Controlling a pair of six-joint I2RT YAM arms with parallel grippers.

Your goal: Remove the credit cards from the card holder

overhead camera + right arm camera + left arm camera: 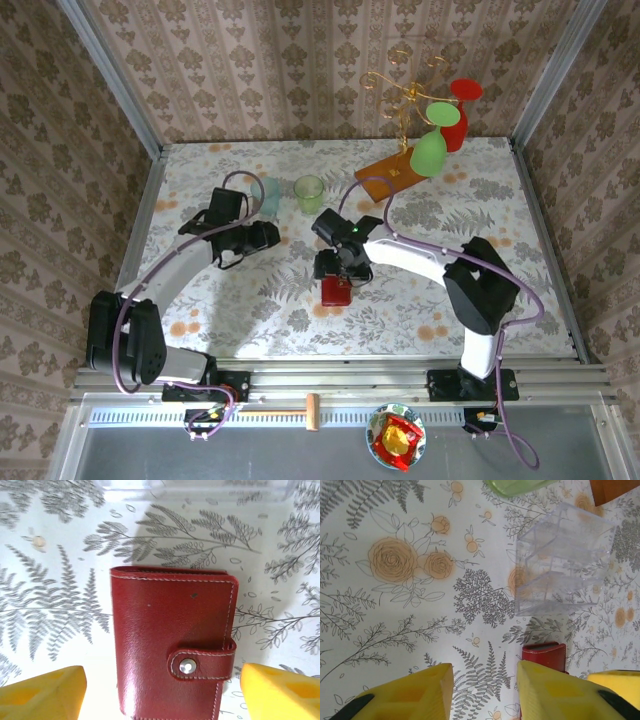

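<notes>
The card holder (172, 640) is a small red leather wallet, lying closed on the patterned table with its snap tab (200, 665) fastened. In the top view the card holder (336, 291) sits mid-table. My right gripper (162, 695) is open and straddles its middle, one yellow finger on each side with a gap to the leather. My left gripper (484, 680) is open above bare tablecloth, and the card holder (543, 656) lies just beyond its right finger (555, 690). From above, the left gripper (268, 237) hovers up-left of the right gripper (340, 268). The credit cards are hidden inside the closed holder.
A clear plastic box (562, 560) stands just beyond the holder, with a green cup (310, 192) next to it. At the back right, an orange-brown board (385, 176) carries a gold wire stand with a green glass (432, 145) and a red glass (460, 110).
</notes>
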